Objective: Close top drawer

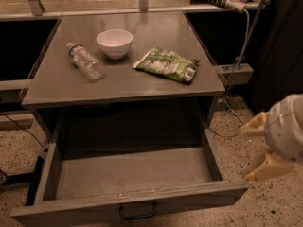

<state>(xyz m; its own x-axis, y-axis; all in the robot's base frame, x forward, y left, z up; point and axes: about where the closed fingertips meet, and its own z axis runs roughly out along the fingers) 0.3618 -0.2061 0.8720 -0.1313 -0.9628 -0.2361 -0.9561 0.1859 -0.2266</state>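
Note:
The top drawer [128, 176] is a wide, shallow grey drawer pulled fully out of the cabinet, and it is empty inside. Its flat front panel [71, 214] runs along the bottom of the view with a small black loop handle [138, 212] at its centre. My gripper [245, 152] hangs at the right, just outside the drawer's front right corner and a little above it. Its two cream fingers [268, 167] are spread apart and hold nothing. It does not touch the drawer.
On the cabinet top [156, 84] lie a white bowl [114, 42], a clear plastic bottle [85, 61] on its side and a green snack bag [166, 65]. A power strip [234, 71] and cables hang at the right. Speckled floor surrounds the cabinet.

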